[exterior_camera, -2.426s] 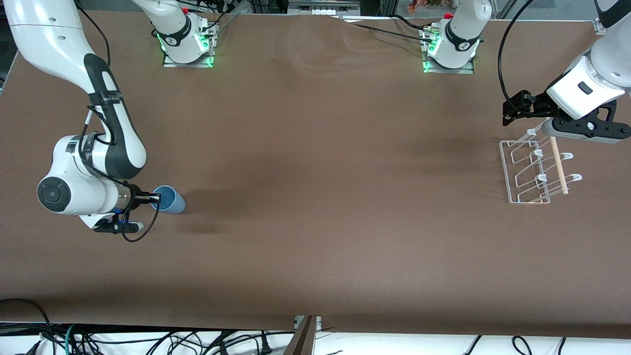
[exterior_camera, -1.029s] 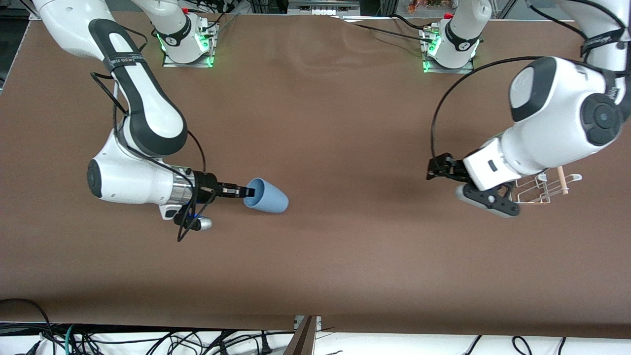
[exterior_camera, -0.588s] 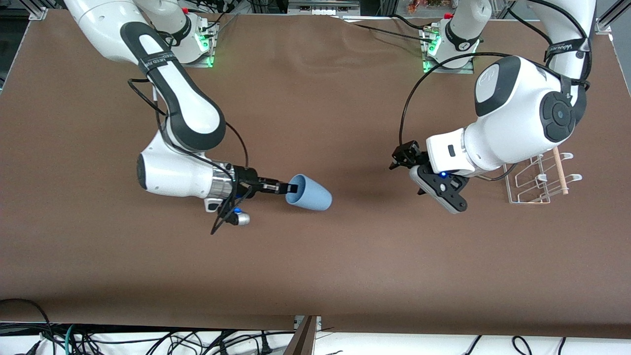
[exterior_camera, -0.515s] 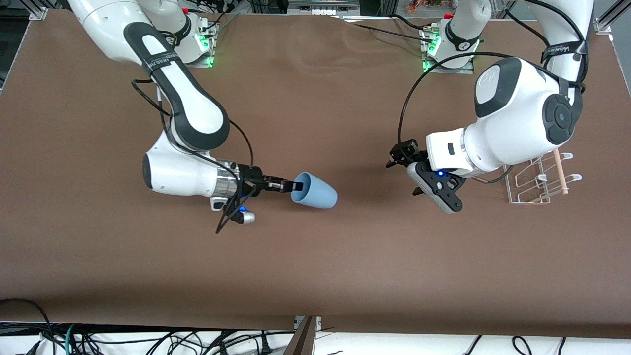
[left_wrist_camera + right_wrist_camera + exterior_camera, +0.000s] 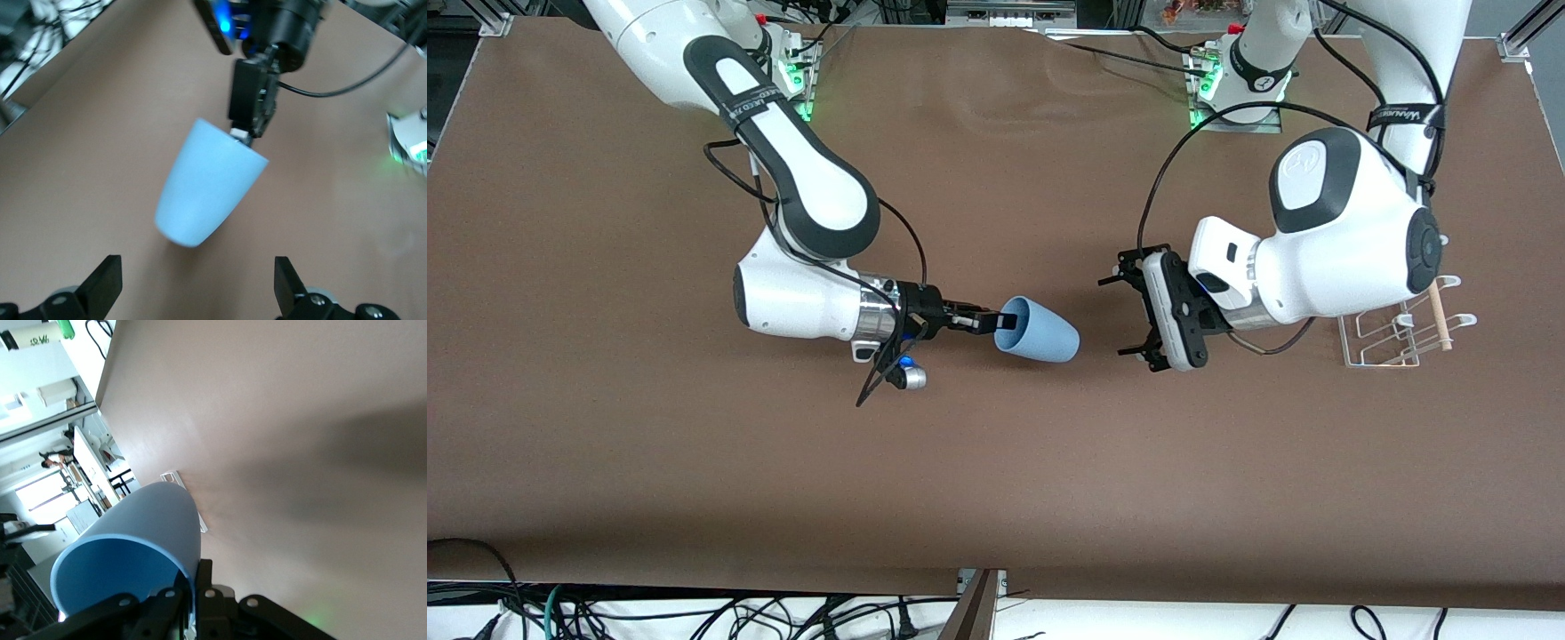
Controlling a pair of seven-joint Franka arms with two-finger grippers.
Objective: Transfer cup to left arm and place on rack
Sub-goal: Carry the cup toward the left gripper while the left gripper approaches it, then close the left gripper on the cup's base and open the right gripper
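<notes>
Cup (image 5: 1039, 330) carried closer — base toward left gripper (image 5: 1134, 312).

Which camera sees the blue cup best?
The left wrist view: the whole cup shows, pinched at its rim by the right gripper. The front view shows it smaller; the right wrist view shows its open mouth and part of its side.

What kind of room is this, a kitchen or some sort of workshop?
Most likely a robotics lab: two bolted-down arms work over a bare brown table, handling only a cup and a rack, with loose cables along its edge.
</notes>
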